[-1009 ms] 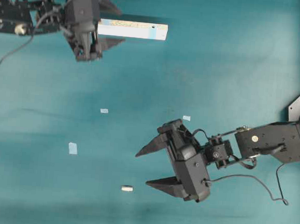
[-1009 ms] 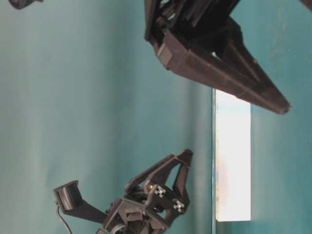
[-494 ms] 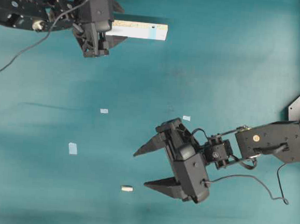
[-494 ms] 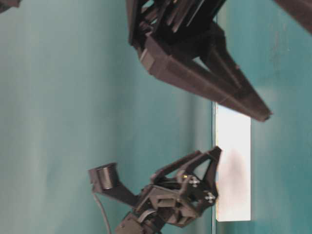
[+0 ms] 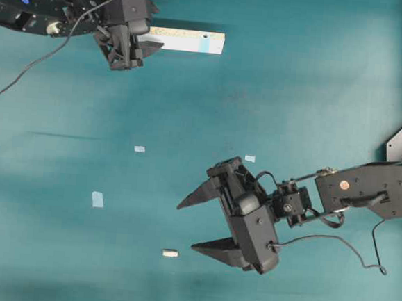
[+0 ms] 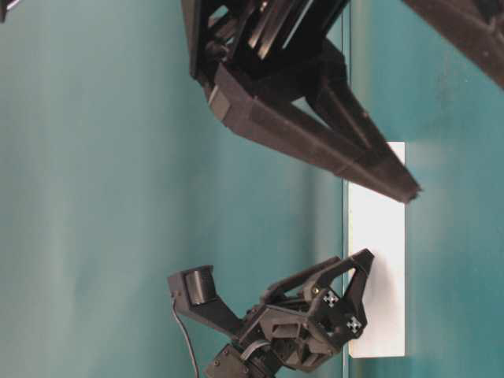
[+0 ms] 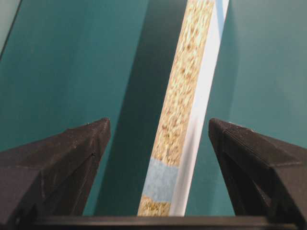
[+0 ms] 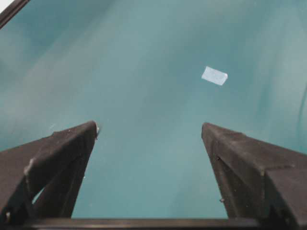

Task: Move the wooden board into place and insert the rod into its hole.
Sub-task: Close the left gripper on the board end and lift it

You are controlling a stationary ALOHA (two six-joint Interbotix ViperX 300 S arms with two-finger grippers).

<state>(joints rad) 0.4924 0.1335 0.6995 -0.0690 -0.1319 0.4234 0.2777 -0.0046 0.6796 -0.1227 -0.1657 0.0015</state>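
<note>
Wooden board (image 5: 185,40) between open left claw (image 5: 149,33) fingers

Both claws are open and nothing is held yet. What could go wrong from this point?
1. The left claw straddles only the end of the board; gripped that far out, the long strip may swing or sag when moved.
2. The rod is tiny and lies flat on the table; the right claw, open beside it, may nudge it away rather than pinch it.
</note>
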